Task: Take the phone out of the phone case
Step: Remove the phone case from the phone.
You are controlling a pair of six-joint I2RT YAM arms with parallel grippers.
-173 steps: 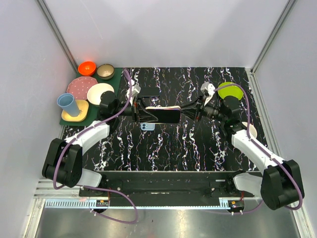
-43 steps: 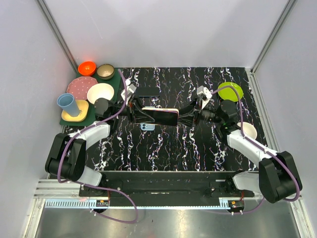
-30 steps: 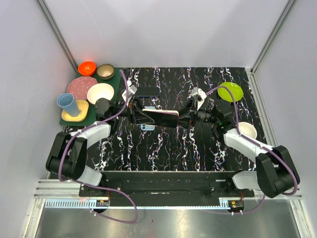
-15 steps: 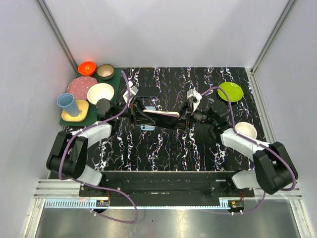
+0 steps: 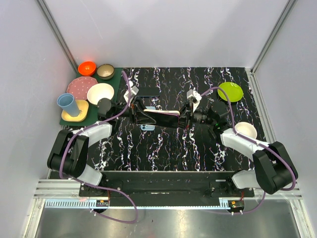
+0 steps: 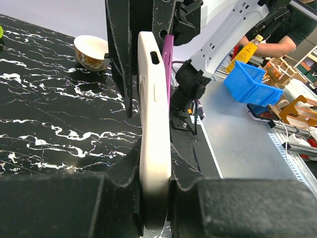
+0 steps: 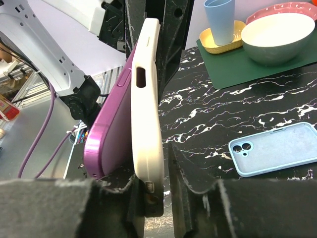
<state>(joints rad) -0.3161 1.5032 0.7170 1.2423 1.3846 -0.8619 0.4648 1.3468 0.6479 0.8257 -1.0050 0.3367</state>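
A purple phone point(image 7: 111, 129) in a cream phone case point(image 7: 146, 109) hangs in the air between both grippers, mid-table in the top view point(image 5: 161, 117). My left gripper point(image 6: 156, 163) is shut on the case's left end point(image 6: 153, 124). My right gripper point(image 7: 153, 183) is closed around the case's right end, with a thin gap at its right finger point(image 7: 190, 183). At that end the phone has swung out of the case and lies over the left finger. The phone's purple edge also shows in the left wrist view point(image 6: 168, 69).
An empty light-blue phone case point(image 5: 147, 127) lies on the table under the held phone. A black slab point(image 5: 148, 91) lies behind it. Dishes sit on a green mat point(image 5: 116, 79) at back left. A green plate point(image 5: 230, 91) and a white bowl point(image 5: 245, 130) stand at the right.
My right arm has moved left toward the left gripper. The held phone has turned slightly, its right end nearer the front. The green plate now shows fully.
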